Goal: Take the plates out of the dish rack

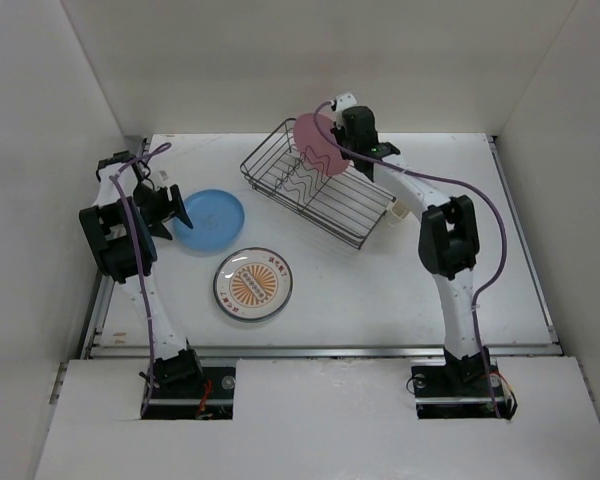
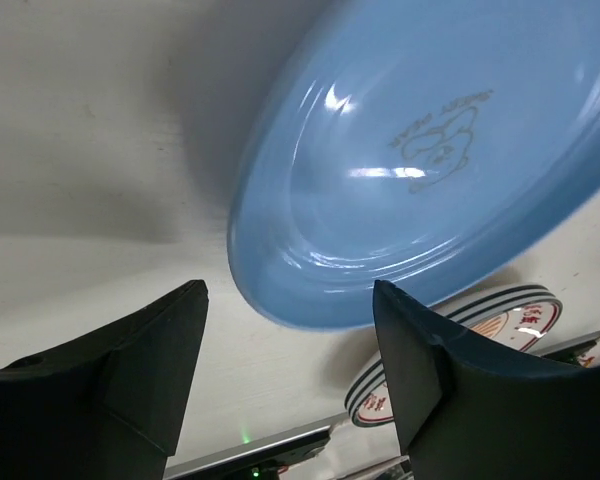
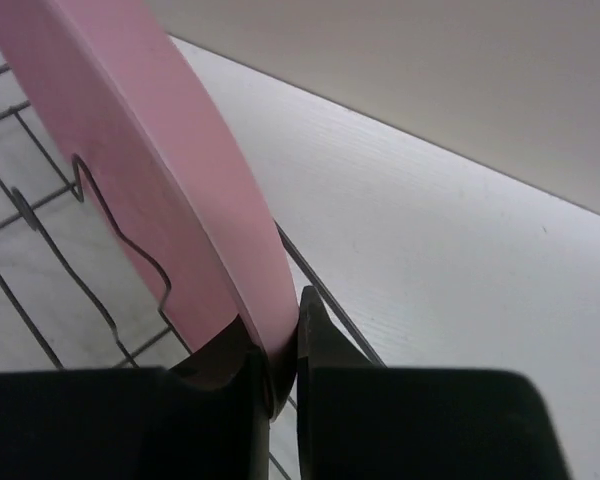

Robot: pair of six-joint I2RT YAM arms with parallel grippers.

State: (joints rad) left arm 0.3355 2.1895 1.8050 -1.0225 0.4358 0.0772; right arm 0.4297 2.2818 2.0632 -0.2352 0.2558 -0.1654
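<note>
The right end effector is clamped on the rim of the pink plate, both fingers pinching the edge with the plate's thin wall between them. From that grip the plate runs away to the end effector's left and downward. It stands on edge rather than lying flat, and its broad face is turned roughly across the rack.

In the right wrist view a wavy divider wire crosses in front of the plate's face. I judge from this that the lower edge sits down among the dividers and must be lifted straight up in the plate's own plane before it can swing sideways. I cannot tell whether that lower edge touches a wire. This arm is plainly the nearer one and the rack lies directly below its wrist. No other plate shows in the rack.

The left end effector is spread open and grips nothing. It hovers just beside the rim of the blue plate, which lies flat on the tabletop. Nearer the bases than that end effector lies the orange-patterned plate, also flat and apart from the blue one.

The tabletop is smooth, white and level. On the near side of the rack, bare tabletop shows between the right arm and the orange-patterned plate, room enough, I judge, to lay the pink plate down.
</note>
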